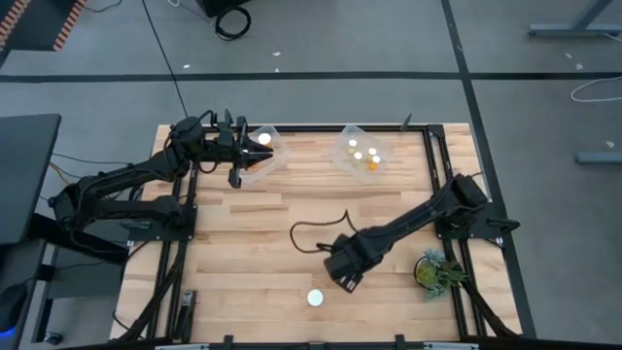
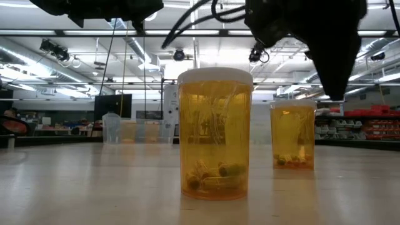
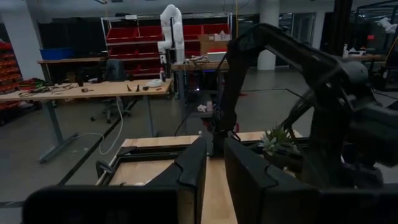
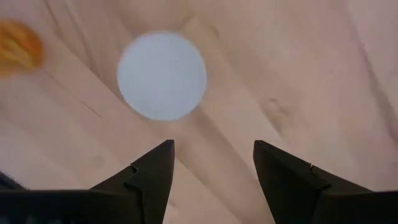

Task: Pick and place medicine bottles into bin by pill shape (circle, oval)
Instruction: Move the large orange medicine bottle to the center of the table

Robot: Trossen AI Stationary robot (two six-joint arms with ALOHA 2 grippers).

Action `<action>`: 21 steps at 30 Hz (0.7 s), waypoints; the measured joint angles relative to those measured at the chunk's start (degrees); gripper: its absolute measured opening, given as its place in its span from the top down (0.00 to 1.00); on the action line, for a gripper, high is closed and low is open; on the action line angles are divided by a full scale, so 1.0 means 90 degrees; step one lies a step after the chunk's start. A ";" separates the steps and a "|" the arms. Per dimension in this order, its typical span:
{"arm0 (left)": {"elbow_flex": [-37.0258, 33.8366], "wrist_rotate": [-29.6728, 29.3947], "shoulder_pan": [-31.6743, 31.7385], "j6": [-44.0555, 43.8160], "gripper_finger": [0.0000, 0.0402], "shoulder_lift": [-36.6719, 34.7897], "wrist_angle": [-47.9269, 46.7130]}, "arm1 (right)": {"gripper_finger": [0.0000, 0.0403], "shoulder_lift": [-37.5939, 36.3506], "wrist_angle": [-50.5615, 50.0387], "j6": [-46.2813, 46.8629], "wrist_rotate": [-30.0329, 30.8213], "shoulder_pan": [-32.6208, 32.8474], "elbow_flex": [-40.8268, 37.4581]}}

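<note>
An amber bottle with a white cap (image 1: 315, 297) stands upright on its base near the table's front edge, large in the low view (image 2: 214, 134). A second amber bottle (image 2: 292, 134) stands behind it, under my right gripper (image 1: 345, 280). That gripper points down, open, above the bottles. Its wrist view shows a white cap (image 4: 161, 74) just beyond the fingertips (image 4: 211, 146), not between them. My left gripper (image 1: 243, 148) is level at the left clear bin (image 1: 267, 165), nearly shut (image 3: 214, 180) with nothing between its fingers. A white cap (image 1: 264, 139) lies in that bin.
The right clear bin (image 1: 362, 151) at the back holds several bottles. A dark cable (image 1: 316, 233) loops over the table's middle. A green plant (image 1: 437, 270) sits at the front right. An orange patch (image 4: 18, 46) shows at the edge of the right wrist view.
</note>
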 joint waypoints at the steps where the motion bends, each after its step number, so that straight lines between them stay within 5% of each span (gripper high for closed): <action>1: 0.0000 0.0000 0.0000 0.0000 0.83 0.0000 0.0000 | 0.44 0.0083 0.0009 0.0028 -0.0039 0.0048 0.0000; 15: 0.0000 0.0000 -0.0001 0.0001 0.85 0.0000 -0.0001 | 0.43 0.0772 0.0702 0.0318 -0.0126 0.0346 0.0000; 21: 0.0000 0.0000 0.0000 0.0000 0.83 0.0000 -0.0002 | 0.43 0.0784 0.0946 0.0295 0.0349 0.0227 0.0002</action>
